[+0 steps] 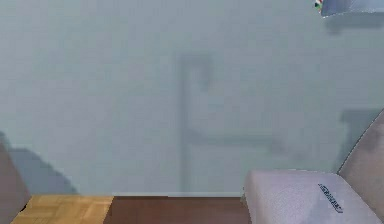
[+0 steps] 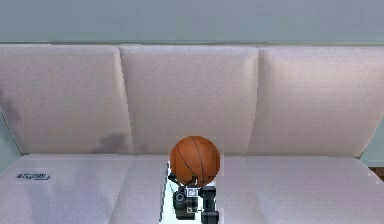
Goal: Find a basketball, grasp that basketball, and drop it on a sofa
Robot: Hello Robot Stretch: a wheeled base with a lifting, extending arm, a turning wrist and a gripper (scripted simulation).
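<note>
An orange basketball [image 2: 195, 158] with black seams shows low in the middle of the arm side view, in front of a pale grey sofa [image 2: 90, 100] where the back cushions meet the seat. My gripper [image 2: 184, 201] rises from the bottom edge right under the ball, its two white marker squares just below the ball's lower edge. The ball sits at the gripper's far end, but the sofa seat lies directly behind and beneath it. I cannot tell whether the gripper holds the ball or the ball rests on the seat.
The sofa's three back cushions span the arm side view, with a plain wall above them. In the forward view a blank wall stands close ahead. A sofa end [image 1: 300, 195] is at the lower right, and light wood floor [image 1: 60, 210] meets a dark red strip [image 1: 175, 210].
</note>
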